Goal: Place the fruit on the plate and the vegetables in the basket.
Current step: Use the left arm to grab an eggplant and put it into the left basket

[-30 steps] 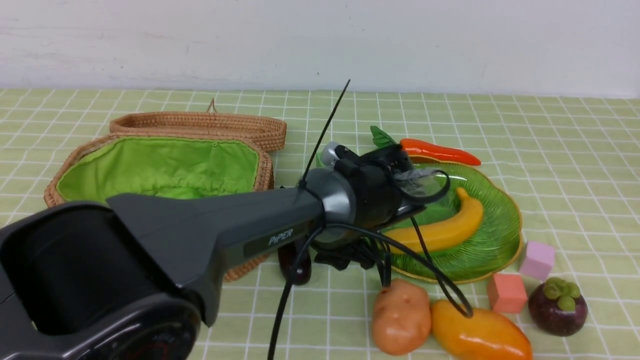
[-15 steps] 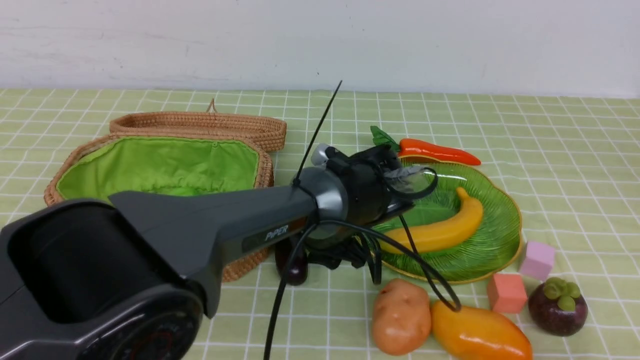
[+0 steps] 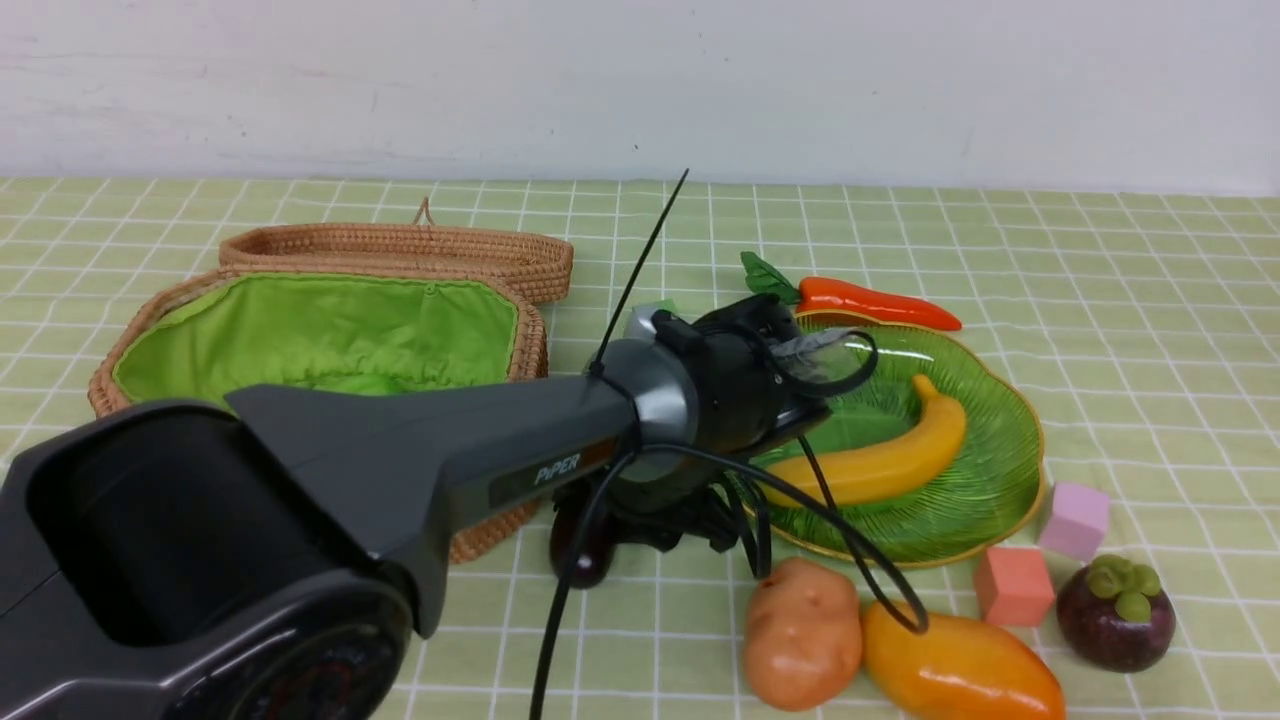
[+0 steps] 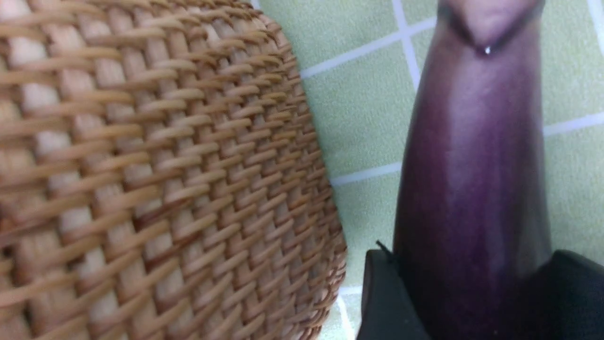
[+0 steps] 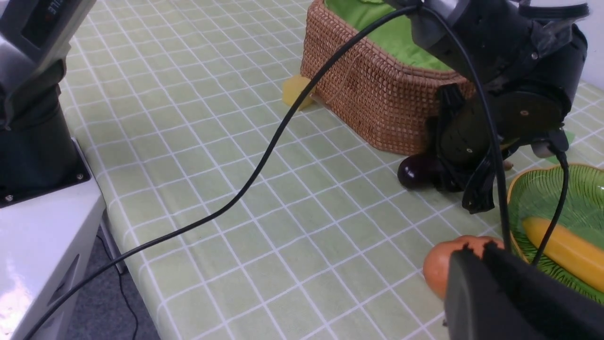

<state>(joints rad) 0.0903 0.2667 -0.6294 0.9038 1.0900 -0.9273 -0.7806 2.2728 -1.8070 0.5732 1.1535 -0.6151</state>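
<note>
A dark purple eggplant (image 3: 580, 545) lies on the cloth by the wicker basket's (image 3: 530, 340) front corner. My left gripper (image 4: 472, 257) reaches down over it, a finger pressed against each side of the eggplant (image 4: 472, 189), with the basket wall (image 4: 165, 165) beside it. The banana (image 3: 890, 455) lies on the green plate (image 3: 980, 500). A carrot (image 3: 870, 303) rests behind the plate. Potato (image 3: 800, 635), mango (image 3: 960, 670) and mangosteen (image 3: 1115, 615) sit in front of it. My right gripper (image 5: 476, 245) is shut and empty, held up on the near side of the potato (image 5: 436, 271).
A pink cube (image 3: 1075, 520) and a salmon cube (image 3: 1013, 585) stand right of the plate. A yellow cube (image 5: 297, 90) sits by the basket's near side. The basket's lid (image 3: 400, 250) lies open behind it. Black cables (image 3: 850, 560) loop from the left wrist over the plate's edge.
The left wrist has shifted a little to the left and lower over the eggplant, and its fingers have closed in on the eggplant's sides. The right gripper has stayed shut.
</note>
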